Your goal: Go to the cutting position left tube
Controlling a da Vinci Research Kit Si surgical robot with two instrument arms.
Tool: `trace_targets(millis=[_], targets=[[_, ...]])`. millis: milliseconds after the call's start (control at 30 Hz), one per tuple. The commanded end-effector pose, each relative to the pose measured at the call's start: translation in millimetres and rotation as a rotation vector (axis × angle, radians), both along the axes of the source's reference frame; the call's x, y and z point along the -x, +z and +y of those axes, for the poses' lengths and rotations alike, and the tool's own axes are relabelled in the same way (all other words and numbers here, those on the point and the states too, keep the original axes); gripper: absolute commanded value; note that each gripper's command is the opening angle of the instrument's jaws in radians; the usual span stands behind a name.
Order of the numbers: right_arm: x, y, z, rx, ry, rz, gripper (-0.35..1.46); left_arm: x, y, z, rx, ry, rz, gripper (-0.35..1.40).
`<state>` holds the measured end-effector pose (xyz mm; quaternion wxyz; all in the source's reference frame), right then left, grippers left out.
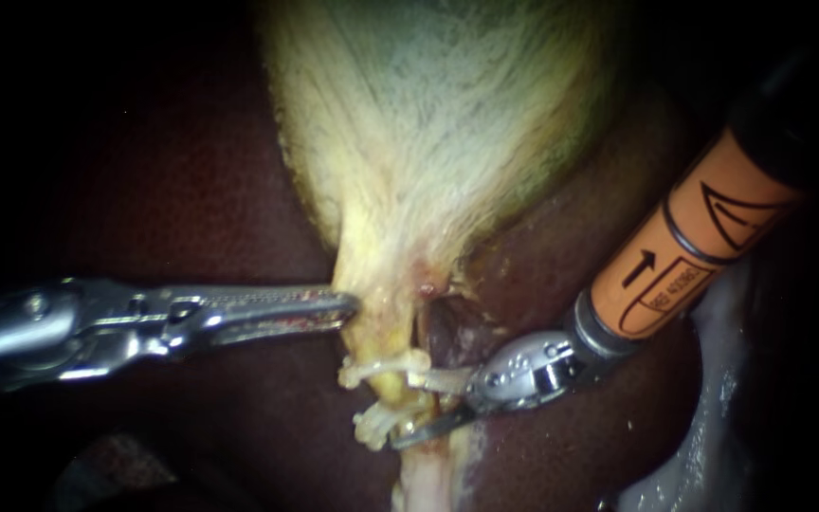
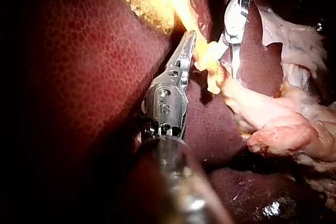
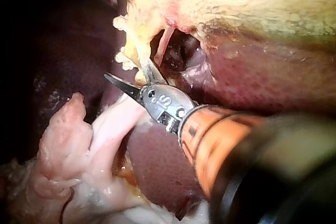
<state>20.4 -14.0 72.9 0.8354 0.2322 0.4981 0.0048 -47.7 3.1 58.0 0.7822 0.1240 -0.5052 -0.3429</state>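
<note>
The pale gallbladder (image 1: pixel 428 123) narrows down to a yellow tube (image 1: pixel 389 384) that carries two whitish clips (image 1: pixel 381 368), one above the other. My right instrument (image 1: pixel 424 408), with an orange sleeve, has its two blades open on either side of this tube between the clips. The right wrist view shows the same open blades (image 3: pixel 134 77) at the yellow tube (image 3: pixel 135 48), with a thin pink tube (image 3: pixel 165 38) crossing a dark gap beside it. My left instrument (image 1: pixel 345 308) is shut on the gallbladder's neck just above the clips, also seen in the left wrist view (image 2: pixel 188 43).
Dark red liver (image 1: pixel 191 190) lies around and behind the gallbladder. Loose pale tissue (image 1: pixel 713 427) lies at the lower right, also seen beside the blades (image 3: pixel 79 150) and ahead of my left instrument (image 2: pixel 283 114).
</note>
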Motion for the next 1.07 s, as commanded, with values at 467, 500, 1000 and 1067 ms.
trace_targets(millis=[467,500,1000,1067], targets=[[-4.2,1.2,0.7,-0.156,0.109,-0.018,1.38,1.1,0.5,0.0,-0.001,0.002,-0.002,-0.11],[-4.3,1.2,0.8,-0.162,0.113,-0.017,1.38,1.1,0.5,-0.1,-0.001,0.002,-0.002,-0.11],[-4.4,1.3,0.9,-0.19,0.12,-0.023,1.38,1.2,0.6,-0.1,-0.001,0.004,-0.004,-0.11],[-4.3,1.3,0.9,-0.19,0.12,-0.023,1.38,1.2,0.6,-0.1,-0.001,0.005,-0.004,-0.11]])
